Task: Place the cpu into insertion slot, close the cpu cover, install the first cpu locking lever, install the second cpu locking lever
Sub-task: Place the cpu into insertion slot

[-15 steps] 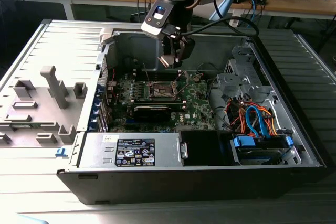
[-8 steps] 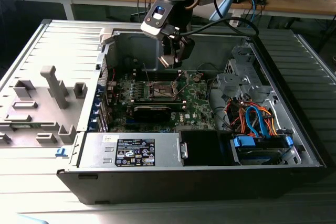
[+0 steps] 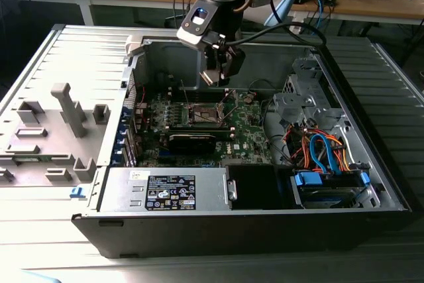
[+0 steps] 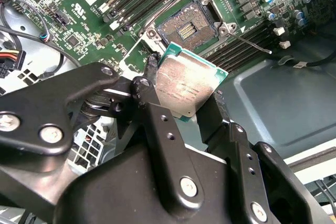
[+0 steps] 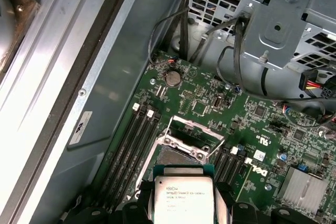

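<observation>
My gripper [image 3: 217, 74] hangs inside the open computer case, above the green motherboard [image 3: 248, 130]. It is shut on the cpu [image 4: 186, 85], a flat square chip with a grey metal top, clamped by its edges between the black fingers [image 4: 218, 114]. The cpu [image 5: 184, 200] is held in the air, a little to one side of the insertion slot [image 4: 189, 27], which lies bare and dark inside its silver frame. The cpu cover [image 5: 195, 135] stands tipped up on its hinge at the slot's [image 5: 176, 156] right edge. Two thin locking levers [image 4: 252, 43] stick out, released, beside the slot.
Memory slots [image 5: 128, 150] run along both sides of the socket. A long black block [image 3: 192, 140] lies in front of it, the power supply [image 3: 165, 190] nearer still. The drive cage with coloured cables [image 3: 324, 150] is at the exterior view's right, a grey fixture tray [image 3: 53, 130] at its left.
</observation>
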`<state>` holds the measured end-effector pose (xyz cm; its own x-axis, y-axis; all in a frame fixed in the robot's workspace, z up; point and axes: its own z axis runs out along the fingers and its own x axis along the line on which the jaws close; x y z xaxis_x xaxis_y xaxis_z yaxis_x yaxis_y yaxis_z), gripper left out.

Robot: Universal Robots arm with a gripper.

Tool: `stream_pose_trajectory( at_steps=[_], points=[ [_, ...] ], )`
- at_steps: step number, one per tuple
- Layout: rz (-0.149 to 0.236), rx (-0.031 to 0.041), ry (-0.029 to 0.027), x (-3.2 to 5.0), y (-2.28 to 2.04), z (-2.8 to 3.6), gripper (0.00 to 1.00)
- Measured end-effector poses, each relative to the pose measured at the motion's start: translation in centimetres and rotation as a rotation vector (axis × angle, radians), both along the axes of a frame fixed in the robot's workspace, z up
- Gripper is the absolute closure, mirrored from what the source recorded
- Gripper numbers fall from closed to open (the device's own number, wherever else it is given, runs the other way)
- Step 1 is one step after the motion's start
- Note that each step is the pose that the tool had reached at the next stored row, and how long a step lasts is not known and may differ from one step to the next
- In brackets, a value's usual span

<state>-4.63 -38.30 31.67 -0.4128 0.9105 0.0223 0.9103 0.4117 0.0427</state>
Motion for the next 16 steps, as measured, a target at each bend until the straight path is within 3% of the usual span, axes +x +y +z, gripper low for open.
stream_pose_trajectory(
  at_steps=[16],
  points=[
    [-0.039, 0.0000, 0.0000, 0.00, -0.01, -0.10, 0.45]
  ],
)
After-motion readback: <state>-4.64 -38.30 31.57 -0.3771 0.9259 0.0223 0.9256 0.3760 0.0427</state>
